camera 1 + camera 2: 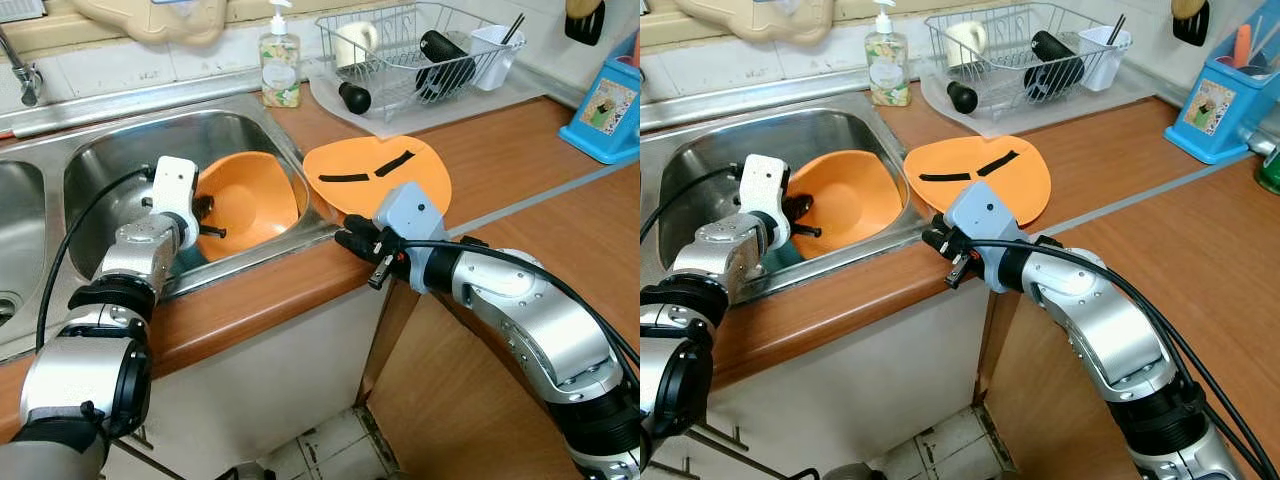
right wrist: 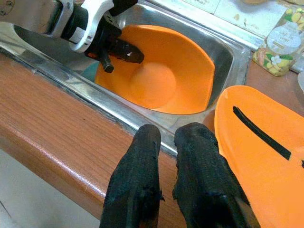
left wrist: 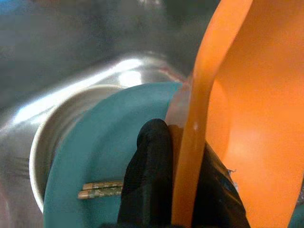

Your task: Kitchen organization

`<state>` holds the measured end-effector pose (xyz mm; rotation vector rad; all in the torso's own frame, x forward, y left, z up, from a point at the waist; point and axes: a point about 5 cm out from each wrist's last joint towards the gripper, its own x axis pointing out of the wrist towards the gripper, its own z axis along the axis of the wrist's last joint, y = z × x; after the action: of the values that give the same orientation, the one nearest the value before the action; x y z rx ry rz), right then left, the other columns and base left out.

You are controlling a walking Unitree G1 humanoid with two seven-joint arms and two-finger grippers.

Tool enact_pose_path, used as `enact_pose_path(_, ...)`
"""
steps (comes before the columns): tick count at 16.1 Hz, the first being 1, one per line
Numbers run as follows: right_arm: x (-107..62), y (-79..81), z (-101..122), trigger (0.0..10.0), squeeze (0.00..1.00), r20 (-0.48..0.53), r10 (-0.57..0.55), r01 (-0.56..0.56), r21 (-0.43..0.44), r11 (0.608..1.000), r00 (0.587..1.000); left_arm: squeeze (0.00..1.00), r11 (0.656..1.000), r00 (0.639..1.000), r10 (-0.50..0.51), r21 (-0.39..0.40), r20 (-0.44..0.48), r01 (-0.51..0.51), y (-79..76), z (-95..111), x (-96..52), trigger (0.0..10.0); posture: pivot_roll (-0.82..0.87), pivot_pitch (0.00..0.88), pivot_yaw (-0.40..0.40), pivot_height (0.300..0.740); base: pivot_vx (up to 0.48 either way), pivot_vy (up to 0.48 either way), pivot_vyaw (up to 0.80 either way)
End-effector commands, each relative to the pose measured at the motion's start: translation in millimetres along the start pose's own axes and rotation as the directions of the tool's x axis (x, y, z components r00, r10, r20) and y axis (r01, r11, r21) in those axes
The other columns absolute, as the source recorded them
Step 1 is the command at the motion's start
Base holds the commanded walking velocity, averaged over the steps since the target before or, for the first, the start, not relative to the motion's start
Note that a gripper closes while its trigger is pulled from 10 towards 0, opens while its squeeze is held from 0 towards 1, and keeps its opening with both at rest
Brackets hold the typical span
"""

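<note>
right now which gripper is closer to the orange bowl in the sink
Left. The left gripper is clamped on the orange bowl's rim inside the sink. The right gripper hovers over the counter edge, beside the flat orange lid.

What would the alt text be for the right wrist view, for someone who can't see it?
The right gripper hovers over the wooden counter edge, its two black fingers close together and holding nothing. Beyond it, the left gripper grips the rim of an orange bowl in the steel sink; an orange lid lies on the counter.
</note>
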<state>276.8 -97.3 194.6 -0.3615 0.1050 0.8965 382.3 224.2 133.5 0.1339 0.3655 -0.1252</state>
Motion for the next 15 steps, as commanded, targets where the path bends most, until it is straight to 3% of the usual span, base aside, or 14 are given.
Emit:
enact_pose_path(1, 0.0, 1.2, 2, 10.0, 0.0, 0.007, 0.005, -0.005, -0.022, 1.0, 1.0, 0.0, 1.0, 0.998, -0.01, 0.027, -0.06, 0.012, 1.3, -6, -0.4, 10.0, -0.13, 0.0, 0.05, 0.74, 0.0, 0.0, 0.0)
enact_pose_path(5, 0.0, 1.0, 1, 10.0, 0.0, -0.001, 0.006, -0.006, -0.028, 1.0, 1.0, 0.0, 0.998, 0.993, -0.04, 0.034, -0.114, 0.044, 2.9, -14, -2.1, 10.0, -0.13, 0.0, 0.05, 0.74, 0.0, 0.0, 0.0)
enact_pose_path(6, 0.3, 0.9, 1, 10.0, 0.0, -0.002, 0.006, -0.006, -0.029, 1.0, 1.0, 0.1, 0.998, 0.992, -0.042, 0.037, -0.117, 0.047, 3.1, -14, -2.3, 10.0, -0.13, 0.0, 0.048, 0.74, 0.0, 0.0, 0.0)
enact_pose_path(7, 1.1, 0.5, 0, 10.0, 0.0, -0.002, 0.003, -0.003, -0.031, 1.0, 1.0, 1.0, 0.998, 0.992, -0.044, 0.038, -0.118, 0.049, 3.7, -14, -2.6, 10.0, -0.13, 0.0, 0.049, 0.74, 0.0, 0.0, 0.0)
enact_pose_path(12, 1.8, -3.4, 1, 10.0, 0.0, 0.003, -0.018, 0.018, -0.037, 0.999, 1.0, 1.0, 0.998, 0.996, -0.022, 0.053, -0.088, 0.027, 12.2, -10, -5.3, 10.0, -0.13, 0.0, 0.051, 0.74, 0.0, 0.0, 0.0)
enact_pose_path(15, -0.5, -11.2, 2, 10.0, 0.0, 0.007, -0.062, 0.063, -0.04, 0.997, 0.998, 1.0, 0.997, 1.0, 0.005, 0.074, 0.014, -0.006, 22.4, 2, -8.9, 10.0, -0.13, 0.0, 0.051, 0.74, 0.0, 0.0, 0.0)
